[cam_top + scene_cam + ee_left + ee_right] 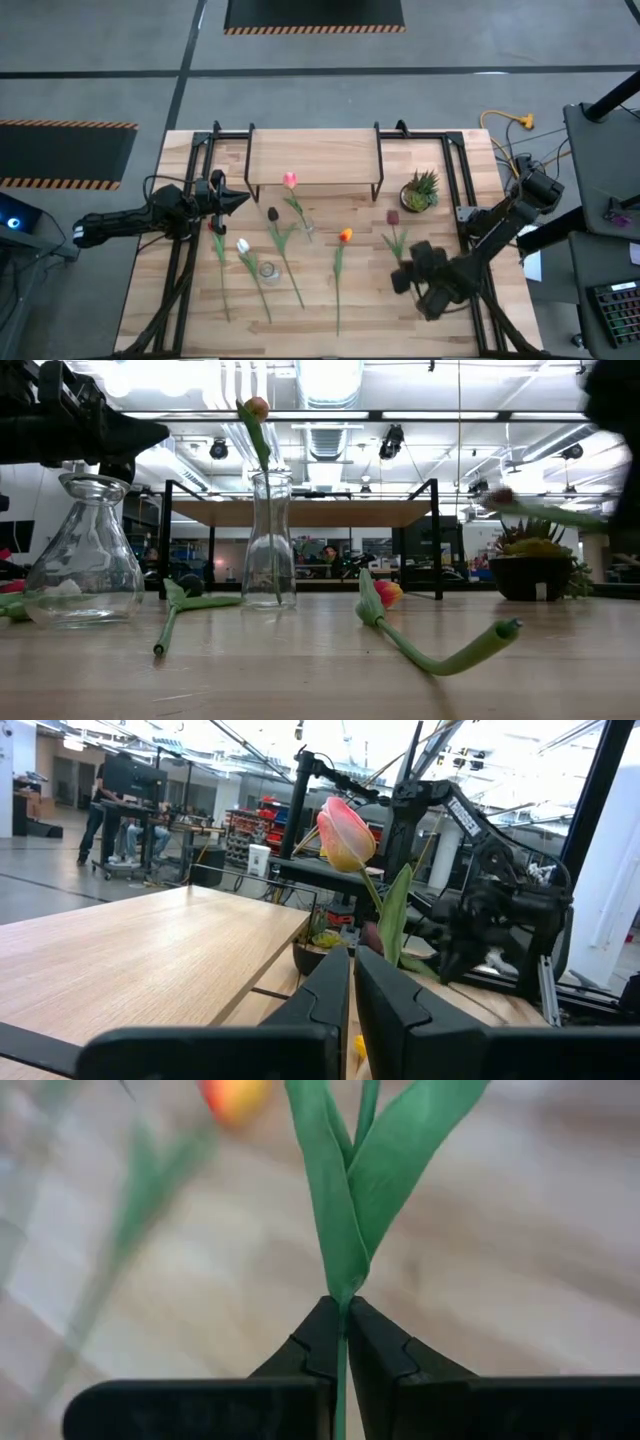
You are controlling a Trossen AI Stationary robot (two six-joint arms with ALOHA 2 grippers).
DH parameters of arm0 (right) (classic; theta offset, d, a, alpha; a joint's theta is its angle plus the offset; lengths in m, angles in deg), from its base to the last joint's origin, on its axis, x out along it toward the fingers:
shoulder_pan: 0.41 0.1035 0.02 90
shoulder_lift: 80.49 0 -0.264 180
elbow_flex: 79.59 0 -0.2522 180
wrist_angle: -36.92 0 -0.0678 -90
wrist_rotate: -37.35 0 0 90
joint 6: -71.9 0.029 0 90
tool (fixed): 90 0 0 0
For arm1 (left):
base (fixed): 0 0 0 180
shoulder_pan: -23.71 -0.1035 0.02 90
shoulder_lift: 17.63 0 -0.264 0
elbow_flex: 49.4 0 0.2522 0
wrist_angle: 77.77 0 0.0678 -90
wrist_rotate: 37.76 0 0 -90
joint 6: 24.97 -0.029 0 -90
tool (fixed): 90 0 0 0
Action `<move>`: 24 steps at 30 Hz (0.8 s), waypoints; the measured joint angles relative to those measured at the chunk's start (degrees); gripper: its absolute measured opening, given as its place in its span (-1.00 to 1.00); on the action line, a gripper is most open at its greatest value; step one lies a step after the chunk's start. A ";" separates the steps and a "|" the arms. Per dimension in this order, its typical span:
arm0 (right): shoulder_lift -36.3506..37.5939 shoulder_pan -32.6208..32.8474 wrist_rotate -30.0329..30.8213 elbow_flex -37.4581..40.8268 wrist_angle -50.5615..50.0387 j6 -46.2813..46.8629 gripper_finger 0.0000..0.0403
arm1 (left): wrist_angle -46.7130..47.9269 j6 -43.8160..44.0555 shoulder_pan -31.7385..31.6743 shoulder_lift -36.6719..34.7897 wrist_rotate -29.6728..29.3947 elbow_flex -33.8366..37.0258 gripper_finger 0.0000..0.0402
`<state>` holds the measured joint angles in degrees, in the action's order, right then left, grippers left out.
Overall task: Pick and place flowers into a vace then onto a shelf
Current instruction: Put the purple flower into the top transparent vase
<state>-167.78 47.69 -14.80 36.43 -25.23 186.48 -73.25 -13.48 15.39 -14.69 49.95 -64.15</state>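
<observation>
The right hand (342, 1342) is pinched shut on the thin green stem of the maroon tulip (393, 217), whose leaves fan out just past the fingertips; in the high view this hand (405, 272) sits over the right part of the counter (330, 340), with the tulip's dark head pointing toward the small potted plant (421, 190). The left hand (240, 199) hangs over the left side of the counter with its fingers closed together and nothing between them. Just beyond it the pink tulip (290, 181) stands in the tall glass vase (270, 542), in front of the shelf (312, 157). The other flowers lie flat on the counter: the orange tulip (345, 236) in the middle, a dark one (272, 214) and the white tulip (242, 246) to its left, near a squat glass vase (268, 270).
</observation>
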 joint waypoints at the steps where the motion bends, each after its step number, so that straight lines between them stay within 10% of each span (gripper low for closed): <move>1: 0.41 -0.20 2.30 0.00 0.28 -0.96 -0.96 | 0.00 0.00 -0.02 0.00 -0.02 0.00 -0.98; 18: 7.65 -17.95 1.54 -0.18 19.36 -49.20 -0.96 | 0.01 0.00 -0.02 0.00 0.00 0.00 -0.98; 24: 8.78 -27.61 -6.82 0.39 43.38 -79.05 -0.96 | 0.12 0.00 0.00 0.00 0.00 0.00 -0.98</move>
<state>-158.99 20.08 -21.61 36.82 18.16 107.43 -73.13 -13.48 15.40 -14.69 49.95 -64.15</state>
